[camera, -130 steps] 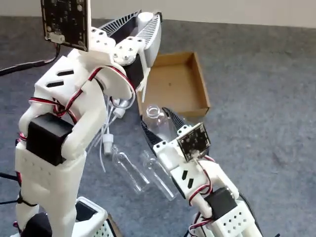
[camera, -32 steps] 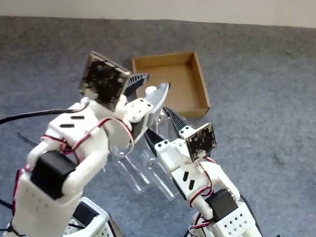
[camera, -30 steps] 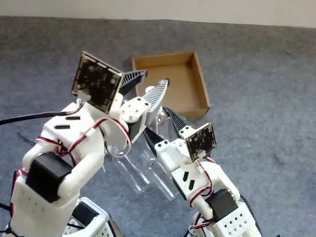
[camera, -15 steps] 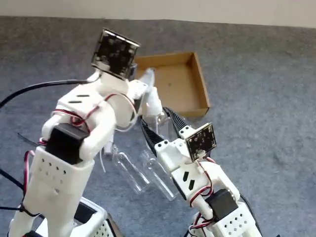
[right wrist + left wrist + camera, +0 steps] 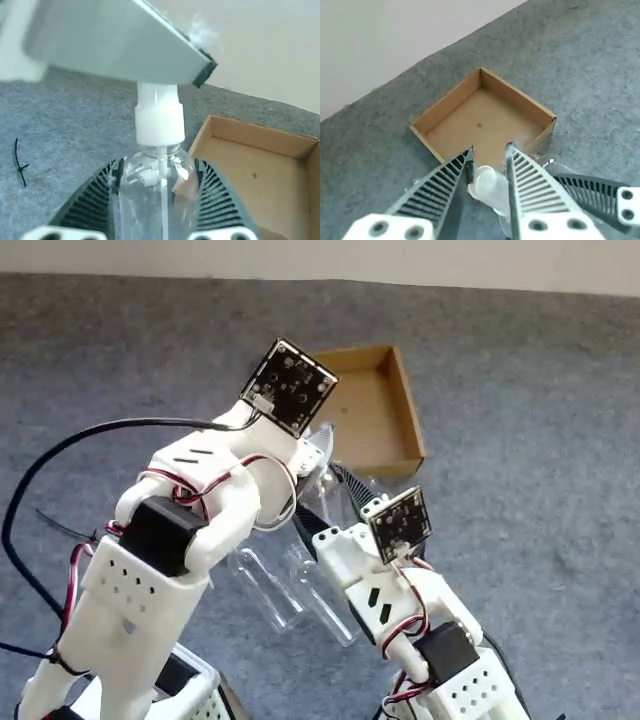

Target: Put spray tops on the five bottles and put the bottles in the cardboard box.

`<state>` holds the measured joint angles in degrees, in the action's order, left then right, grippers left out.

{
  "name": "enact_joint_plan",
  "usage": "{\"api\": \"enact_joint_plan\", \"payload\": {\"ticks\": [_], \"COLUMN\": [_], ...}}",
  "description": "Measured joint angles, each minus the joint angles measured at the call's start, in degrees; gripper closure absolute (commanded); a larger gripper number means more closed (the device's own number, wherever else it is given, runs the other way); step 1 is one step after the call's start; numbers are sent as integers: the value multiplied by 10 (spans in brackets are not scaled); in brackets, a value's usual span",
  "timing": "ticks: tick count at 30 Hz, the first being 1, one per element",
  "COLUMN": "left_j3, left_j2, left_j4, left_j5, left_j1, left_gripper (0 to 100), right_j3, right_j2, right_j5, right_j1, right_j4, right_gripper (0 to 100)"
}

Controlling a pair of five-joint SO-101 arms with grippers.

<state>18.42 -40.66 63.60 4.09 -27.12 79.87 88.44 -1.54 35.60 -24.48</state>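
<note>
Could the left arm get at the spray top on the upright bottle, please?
It looks so: the left gripper holds the spray top, seated on the bottle in the right gripper.

High view looking down from above, wrist views close, all sharing the cardboard box

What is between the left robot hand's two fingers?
A white spray top, pinched in the left gripper on top of the clear bottle; the left wrist view shows it.
</note>
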Motion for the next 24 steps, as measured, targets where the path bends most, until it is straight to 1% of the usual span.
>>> {"api": "enact_joint_plan", "payload": {"ticks": [3, 7, 10, 15, 18, 21, 24], "left_j3": [-18, -72, -97, -95, -73, -19, 62], "left_j2": [1, 2, 1, 3, -3, -32, -79], "left_j4": [8, 40, 52, 52, 62, 68, 61], "left_j5": [0, 0, 0, -1, -1, -1, -1], "left_j1": [0, -4, 20, 116, 181, 237, 277], "left_gripper": [902, 902, 902, 902, 902, 902, 902], "right_j3": [-1, -1, -1, -1, -1, -6, -65], "right_j2": [1, 1, 1, 1, 0, -10, -62], "right_j5": [0, 0, 0, 0, 0, 0, -13], "right_j1": [0, 0, 0, 0, -29, -77, -93], "right_j4": [-13, -13, -13, -13, 17, 62, 75], "right_gripper": [992, 992, 993, 994, 994, 994, 994]}}
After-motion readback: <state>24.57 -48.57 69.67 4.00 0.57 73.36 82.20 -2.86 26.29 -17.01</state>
